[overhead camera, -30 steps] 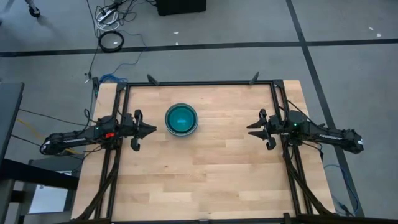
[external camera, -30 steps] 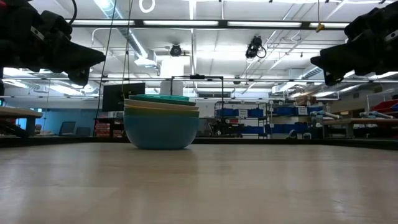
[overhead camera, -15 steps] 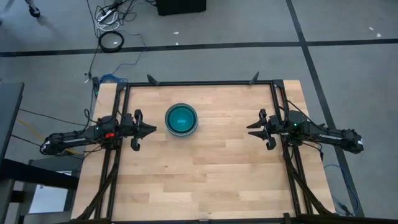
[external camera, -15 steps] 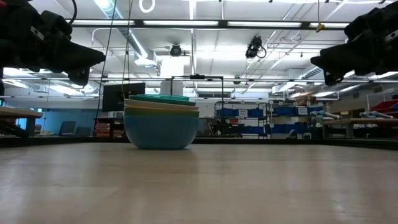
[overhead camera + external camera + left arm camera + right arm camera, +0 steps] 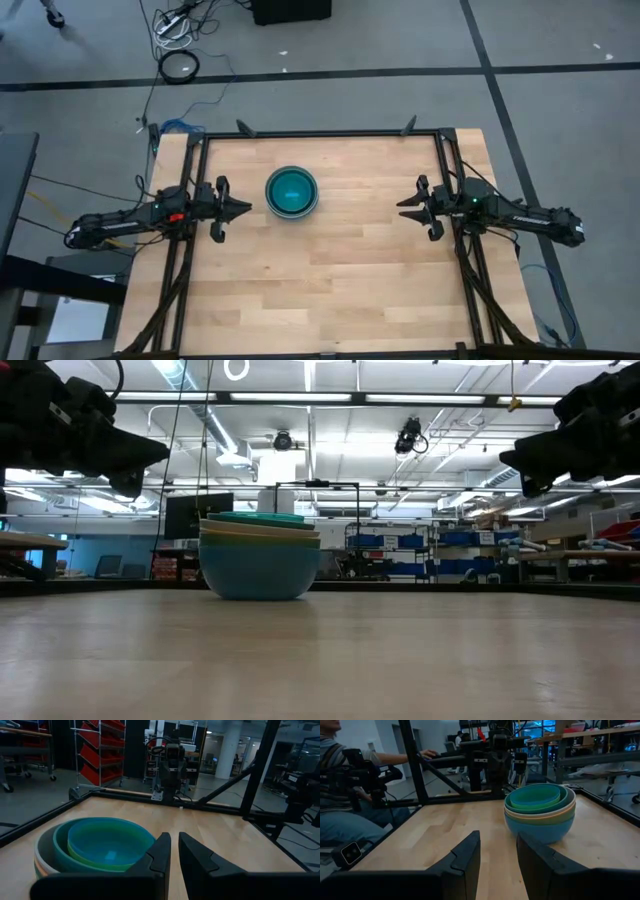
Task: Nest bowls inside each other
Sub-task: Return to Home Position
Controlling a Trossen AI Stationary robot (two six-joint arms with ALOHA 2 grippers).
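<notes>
Left gripper (image 5: 243, 208) over the left side of the table (image 5: 350, 280), arm low along the edge, pointing inward, just short of the bowls (image 5: 291, 191). Fingers (image 5: 161, 851) closed down to a narrow slit, nothing held. Right gripper (image 5: 404, 208) mirrored over the right side, well apart from the stack; fingers (image 5: 465, 855) parted by a clear gap, empty.

One nested stack, back left of the table's middle. From above, only a teal inside ringed by thin rims. From table height, a cyan outer bowl, a pale rim above it, teal on top. From the left wrist, teal innermost, then a lime-green rim, darker teal-green, grey outside. From the right wrist, also a seated person (image 5: 340, 822) beyond the table.
</notes>
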